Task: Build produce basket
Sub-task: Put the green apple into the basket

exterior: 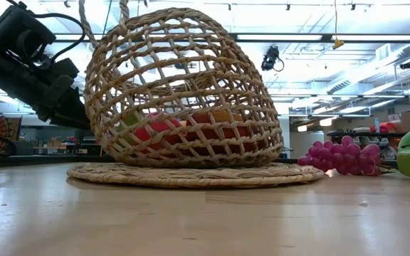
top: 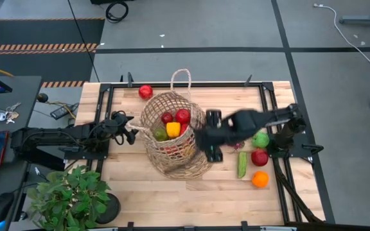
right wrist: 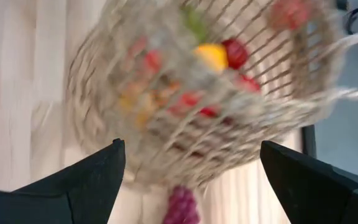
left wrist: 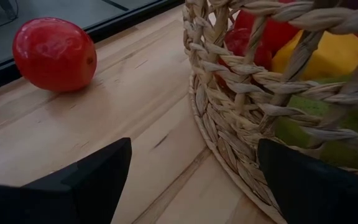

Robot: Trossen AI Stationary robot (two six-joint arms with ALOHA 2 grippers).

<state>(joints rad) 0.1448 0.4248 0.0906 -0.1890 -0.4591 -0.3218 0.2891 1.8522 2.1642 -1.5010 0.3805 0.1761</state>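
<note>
The tan wicker basket (top: 172, 136) stands mid-table on its flat woven bottom (exterior: 191, 175), bulging and leaning. Inside it lie red fruits (top: 182, 116), a yellow pepper (top: 173, 129) and green pieces. A red tomato (top: 146, 91) lies on the table toward the far edge. Right of the basket lie purple grapes (exterior: 340, 158), a green apple (top: 260, 139), a red apple (top: 259, 157), a green vegetable (top: 242, 164) and an orange (top: 260, 179). My right gripper (top: 212, 136) hangs open above the basket's right side, nothing between its fingers. My left gripper (left wrist: 191, 180) waits open, low at the basket's left wall.
A leafy potted plant (top: 69, 196) stands at the near left corner. Black frame rails (top: 108, 96) run along the table's left, far and right edges. Bare wood lies along the near edge (top: 185, 199).
</note>
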